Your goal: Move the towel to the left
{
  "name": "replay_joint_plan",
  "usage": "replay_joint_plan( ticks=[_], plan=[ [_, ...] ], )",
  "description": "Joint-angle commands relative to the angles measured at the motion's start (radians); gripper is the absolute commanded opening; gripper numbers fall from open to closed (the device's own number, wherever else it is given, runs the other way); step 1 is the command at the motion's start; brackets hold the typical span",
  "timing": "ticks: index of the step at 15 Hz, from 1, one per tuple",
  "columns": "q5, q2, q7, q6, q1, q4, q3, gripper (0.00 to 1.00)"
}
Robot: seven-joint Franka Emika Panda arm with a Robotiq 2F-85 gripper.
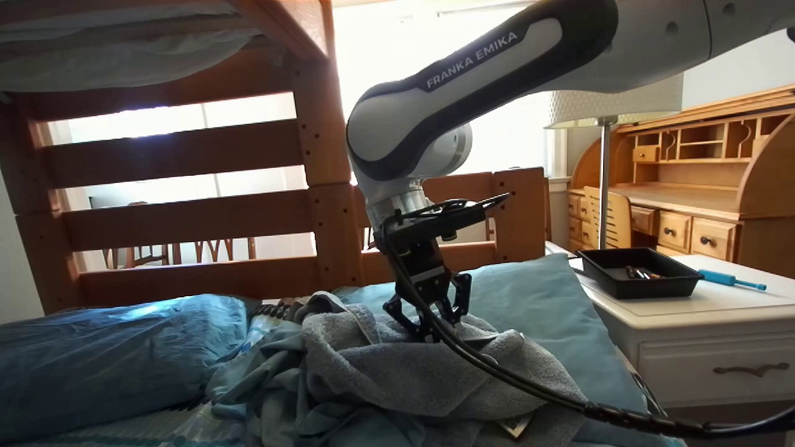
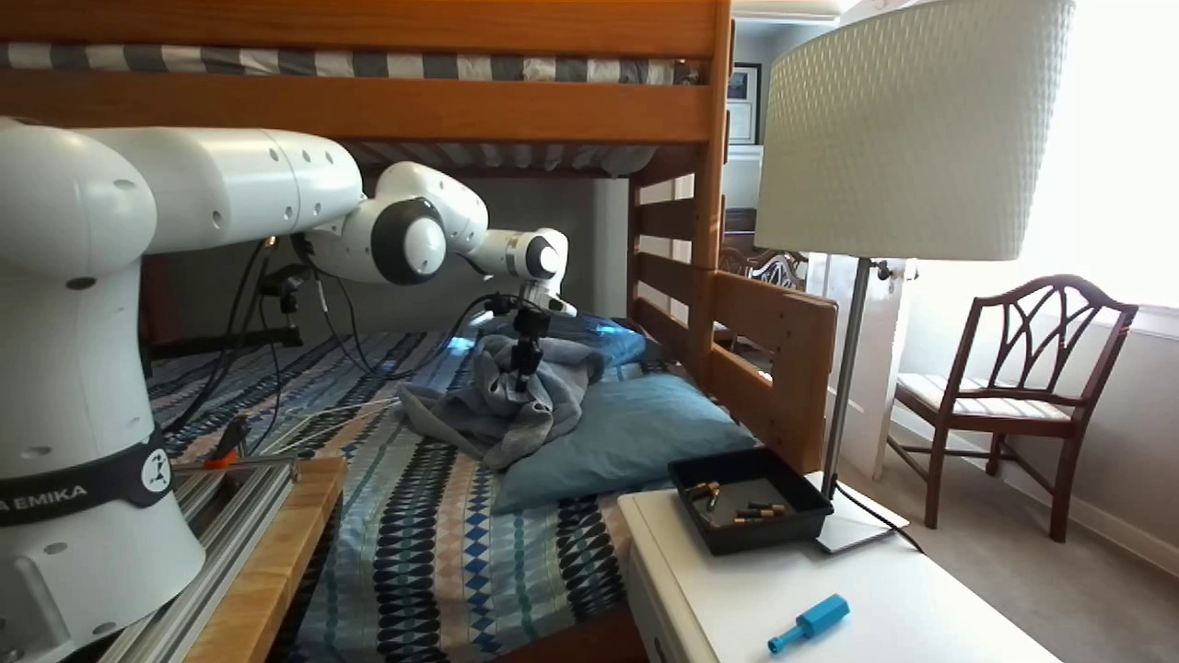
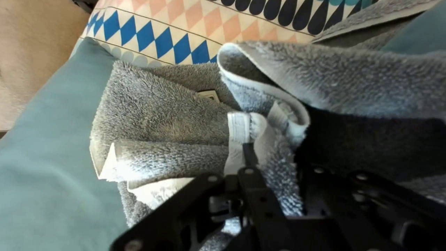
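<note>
The towel is a rumpled grey cloth with a pale edge, bunched on the bed and partly over a teal pillow. It shows in both exterior views [image 1: 410, 372] [image 2: 484, 419] and fills much of the wrist view [image 3: 167, 115]. My gripper [image 1: 442, 332] points down into its folds; it also shows in an exterior view [image 2: 522, 382]. In the wrist view my gripper [image 3: 275, 165] has its fingers drawn partly together, with a bunched fold of towel between them. The fingertips are partly hidden by cloth. The towel still rests on the bed and pillow.
The teal pillow [image 1: 540, 292] lies under and beside the towel, a darker blue pillow [image 1: 112, 360] beyond. Wooden bed rails [image 1: 192, 226] stand behind; the upper bunk [image 2: 368, 110] hangs overhead. A nightstand [image 2: 700, 589] holds a black tray [image 2: 751, 539], a lamp [image 2: 912, 138] and a blue tool [image 2: 811, 623].
</note>
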Motion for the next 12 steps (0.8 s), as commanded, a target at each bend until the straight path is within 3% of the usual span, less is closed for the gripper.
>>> replay_joint_plan(
  ticks=[1,11,12],
  plan=[
    [-0.027,-0.038,-0.042,0.043,0.039,0.001,-0.002,0.0],
    [-0.059,-0.113,-0.304,0.211,0.186,0.014,-0.006,0.02],
    [-0.05,-0.112,-0.336,0.223,0.19,0.014,0.004,0.34]
  ],
)
